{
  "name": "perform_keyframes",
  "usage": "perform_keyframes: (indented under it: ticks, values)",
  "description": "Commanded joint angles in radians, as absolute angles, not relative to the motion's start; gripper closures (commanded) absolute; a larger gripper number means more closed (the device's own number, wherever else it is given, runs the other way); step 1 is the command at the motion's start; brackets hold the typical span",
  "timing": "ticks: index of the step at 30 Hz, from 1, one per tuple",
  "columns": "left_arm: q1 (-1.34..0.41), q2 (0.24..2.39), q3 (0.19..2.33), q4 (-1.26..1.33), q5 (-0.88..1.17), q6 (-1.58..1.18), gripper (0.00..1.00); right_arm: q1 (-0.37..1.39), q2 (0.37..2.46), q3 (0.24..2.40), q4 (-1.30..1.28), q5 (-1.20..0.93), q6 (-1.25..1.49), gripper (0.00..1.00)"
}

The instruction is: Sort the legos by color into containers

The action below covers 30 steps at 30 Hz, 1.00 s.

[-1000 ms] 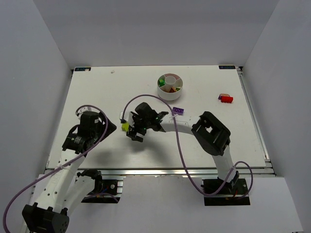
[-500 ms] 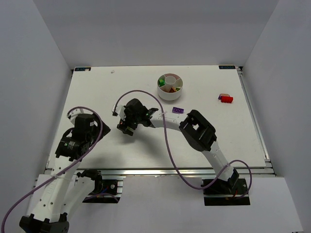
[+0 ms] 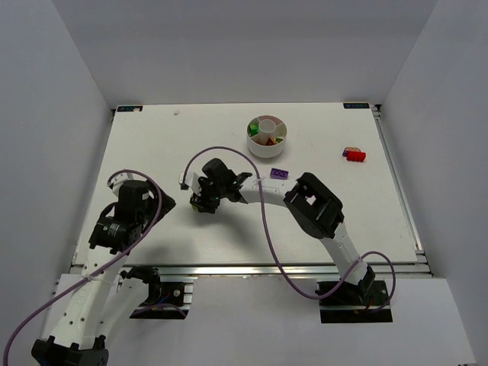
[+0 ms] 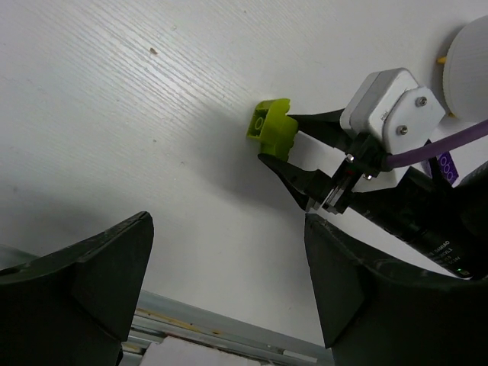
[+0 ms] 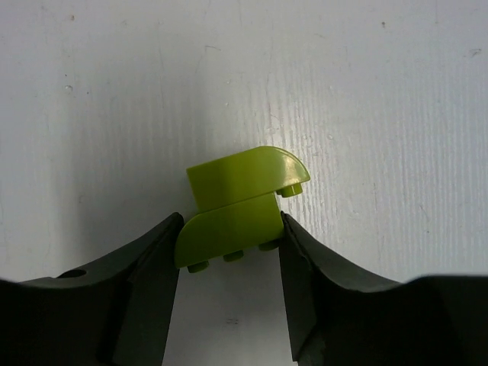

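On the grainy table (image 5: 381, 91), right gripper (image 5: 229, 230) pinches a curved lego (image 5: 244, 179), left gripper (image 4: 227, 225) spread.

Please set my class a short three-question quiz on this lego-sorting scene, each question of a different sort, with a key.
1. True or false: the left claw holds a lego.
2. What colour is the gripped lego between the right claw's fingers? A red, B yellow-green, C purple.
3. Fill in: the loose lego lying nearest the white dish is ____.
Key: 1 false, it is open and empty; 2 B; 3 purple.
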<state>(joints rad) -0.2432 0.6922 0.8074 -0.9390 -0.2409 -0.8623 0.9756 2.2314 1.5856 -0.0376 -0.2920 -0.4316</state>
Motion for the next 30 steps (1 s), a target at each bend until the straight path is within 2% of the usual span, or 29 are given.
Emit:
perform_keyframes:
  ticks: [1, 5, 6, 9, 16, 23, 30]
  values:
    - [-0.236, 0.706, 0.770, -0.874, -0.180, -0.880, 0.11, 0.962, 2.183, 1.577, -0.057, -0.342, -0.469, 0.62]
    - [-0.236, 0.739, 0.723, -0.789, -0.098, -0.896, 0.11, 0.928, 2.114, 1.536, -0.058, -0.396, -0.463, 0.78]
    - [-0.236, 0.747, 0.703, -0.769, -0.060, -0.899, 0.11, 0.922, 2.067, 1.516, -0.052, -0.405, -0.462, 0.80]
    - [-0.236, 0.770, 0.651, -0.672, -0.005, -0.907, 0.11, 0.907, 1.952, 1.402, -0.017, -0.428, -0.474, 0.81]
    - [-0.236, 0.831, 0.542, -0.289, 0.294, -0.943, 0.10, 0.907, 1.723, 1.168, 0.074, -0.480, -0.466, 0.82]
    - [-0.236, 0.841, 0.505, -0.011, 0.466, -0.945, 0.10, 0.908, 1.663, 1.137, 0.083, -0.529, -0.416, 0.82]
    - [-0.236, 0.805, 0.454, 0.046, 0.537, -0.988, 0.12, 0.907, 1.641, 1.155, 0.089, -0.566, -0.397, 0.83]
